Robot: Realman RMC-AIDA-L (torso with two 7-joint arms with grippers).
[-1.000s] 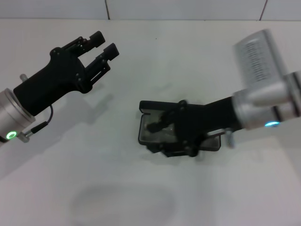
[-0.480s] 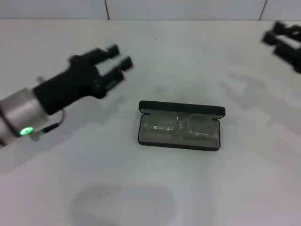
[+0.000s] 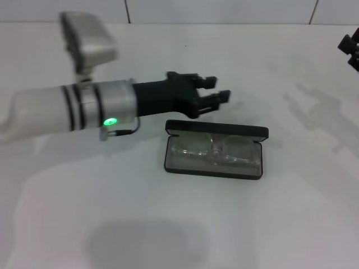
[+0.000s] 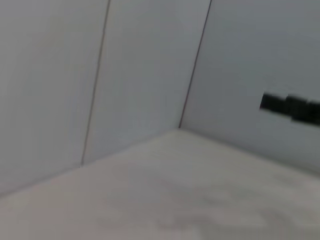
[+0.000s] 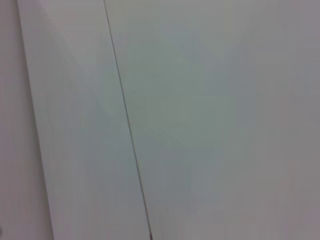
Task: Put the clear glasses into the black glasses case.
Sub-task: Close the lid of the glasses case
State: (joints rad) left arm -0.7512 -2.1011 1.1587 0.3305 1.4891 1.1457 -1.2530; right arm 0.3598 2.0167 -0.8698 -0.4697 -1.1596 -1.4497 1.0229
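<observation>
The black glasses case (image 3: pixel 216 130) lies open at the table's middle, its lid standing upright. The clear glasses (image 3: pixel 212 150) rest inside on the grey lining. My left gripper (image 3: pixel 220 89) hovers just behind the case's back edge, open and holding nothing, with its fingers pointing right. Only a black sliver of my right gripper (image 3: pixel 351 49) shows at the far right edge, well away from the case. The wrist views show neither the case nor the glasses.
White tabletop (image 3: pixel 179 224) surrounds the case, with a white tiled wall (image 3: pixel 224 11) behind it. The left wrist view shows the wall corner and a distant black shape (image 4: pixel 292 107). Wall panels (image 5: pixel 200 100) fill the right wrist view.
My right gripper left the case and withdrew to the far right, with the glasses staying inside. My left arm swung right from the far left to just behind the case.
</observation>
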